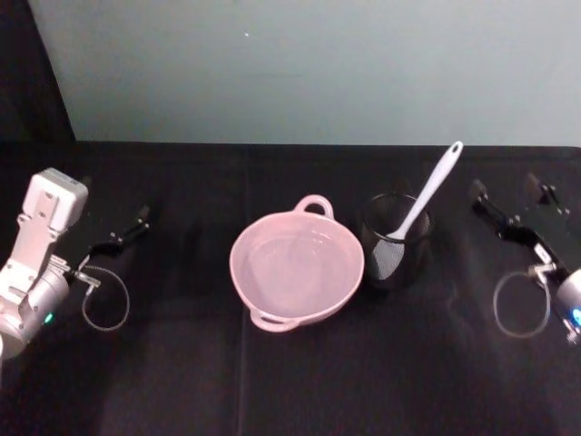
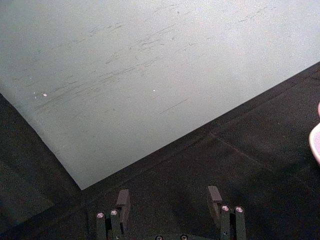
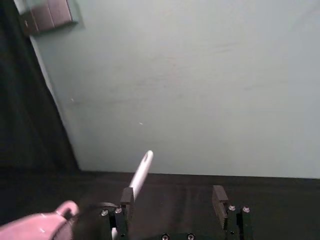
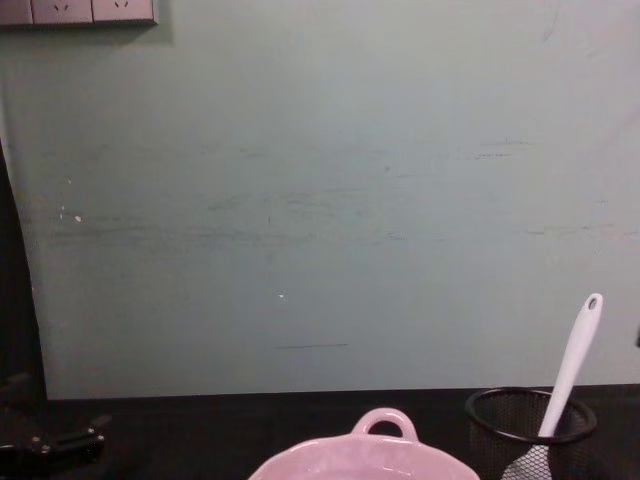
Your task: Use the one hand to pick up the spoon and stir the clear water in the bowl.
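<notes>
Right pincer: jaws set wide, nothing between them and nothing touching either finger. It hovers low over the bench at the robot's far right, with a grey cable looping beside its wrist. The right wrist view confirms the wide gap of the right pincer, with bare bench behind it.

Left pincer: jaws likewise wide and empty. It sits at the robot's far left, low over the bench and well apart from every task item. In the left wrist view, the left pincer frames only dark bench cloth and the pale wall.

Spoon: not held. It stands in a black mesh cup with the paddle head down inside the cup. The handle leans up and toward the robot's right, hole end uppermost. The cup lies between the bowl and the right pincer (near the pincer, not touching it). In the right wrist view the spoon rises beyond one finger, farther off. The chest view shows the spoon tilted in the mesh cup.

Bowl: pale pink, at bench centre, just to the left of the cup, with loop handles at its far and near rim. Water inside cannot be made out with certainty.
</notes>
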